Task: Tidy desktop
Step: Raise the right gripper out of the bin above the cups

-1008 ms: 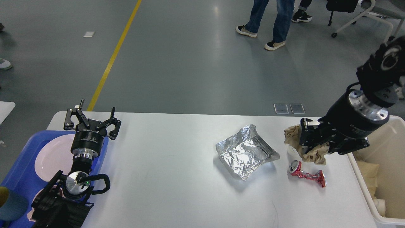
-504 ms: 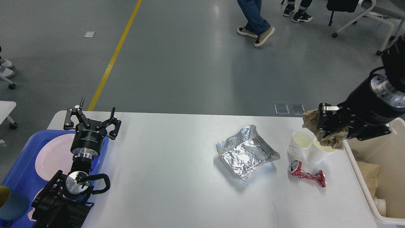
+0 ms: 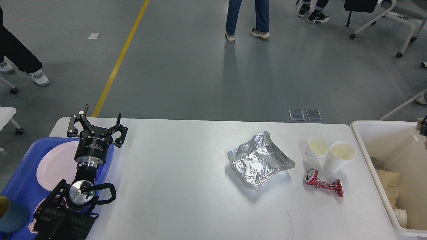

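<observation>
- A blue tray [image 3: 23,186] holding a white plate [image 3: 56,165] sat at the far left end of the surface [image 3: 173,186], the broad white top that filled most of the head view; a dark teal cup [image 3: 11,216] showed at the tray's near corner, cut off by the frame edge.
- The left tool [image 3: 96,125] hung over the tray's inner edge, its two fingers spread apart and gripping nothing.
- A crumpled foil container [image 3: 258,160] lay on the surface right of its centre, well apart from the tray.
- Two white paper cups [image 3: 328,153] stood upright and touching each other, just right of the foil.
- A crushed red can [image 3: 323,183] lay on its side on the surface, just in front of the cups.
- A cream-white bin [image 3: 377,130] stood against the surface's right end, with brown paper and pale scraps lying in its bottom.
- Only a dark sliver of the right arm showed at the frame's right edge above the bin; its tool was out of view, so whether it was apart or together could not be told.
- Judged from this layout, foil, cups and can remained to be cleared, so the tidying was only partly done.
- The risks: the cups stood so close together that a reach for one could topple the other; the thin foil could buckle or slip under a pinch; the bent can could roll away if nudged off-centre.
</observation>
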{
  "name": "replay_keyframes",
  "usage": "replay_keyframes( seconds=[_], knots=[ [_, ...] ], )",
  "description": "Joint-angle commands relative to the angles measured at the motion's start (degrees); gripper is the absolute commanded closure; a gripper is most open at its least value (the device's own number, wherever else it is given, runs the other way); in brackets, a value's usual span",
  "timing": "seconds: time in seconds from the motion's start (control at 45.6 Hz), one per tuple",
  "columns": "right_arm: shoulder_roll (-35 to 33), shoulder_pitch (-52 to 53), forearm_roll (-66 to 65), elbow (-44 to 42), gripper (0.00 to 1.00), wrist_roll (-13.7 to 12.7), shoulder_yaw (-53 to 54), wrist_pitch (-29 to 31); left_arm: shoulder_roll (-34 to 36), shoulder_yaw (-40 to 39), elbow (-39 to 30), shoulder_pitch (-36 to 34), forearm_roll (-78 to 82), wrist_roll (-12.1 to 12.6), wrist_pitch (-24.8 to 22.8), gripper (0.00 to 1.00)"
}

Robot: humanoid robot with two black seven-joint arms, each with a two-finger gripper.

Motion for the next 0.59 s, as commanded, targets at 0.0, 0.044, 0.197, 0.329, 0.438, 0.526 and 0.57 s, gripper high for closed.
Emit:
replay_keyframes(
  seconds=[0.0,0.044,0.197,0.329,0.438,0.526,0.57],
  knots=[
    [-0.6,-17.1,-0.1,-12.3,1.0,0.0,9.7,-4.0,0.0,0.0,0.0,0.0,0.0,0.0,0.0,0.04],
    [-0.6,-22.2,-0.1,-16.5,1.0,0.0,12.8,-4.6,0.0,0.0,0.0,0.0,0.0,0.0,0.0,0.04],
    [4.5,-39.9,0.0,-31.4,1.0,-0.3,22.8,-7.0,0.0,0.0,0.0,0.0,0.0,0.0,0.0,0.04],
    [13.6,-55.8,0.0,-45.2,1.0,-0.2,28.9,-12.1,0.0,0.0,0.0,0.0,0.0,0.0,0.0,0.04],
    [19.1,-61.8,0.0,-51.7,1.0,-0.3,32.4,-16.6,0.0,0.0,0.0,0.0,0.0,-0.1,0.0,0.04],
    [20.9,-63.8,0.0,-52.0,1.0,-0.3,32.9,-21.5,0.0,0.0,0.0,0.0,0.0,-0.1,0.0,0.04],
    [21.2,-64.2,0.0,-52.1,1.0,-0.3,33.0,-22.1,0.0,0.0,0.0,0.0,0.0,-0.1,0.0,0.04]
  ],
)
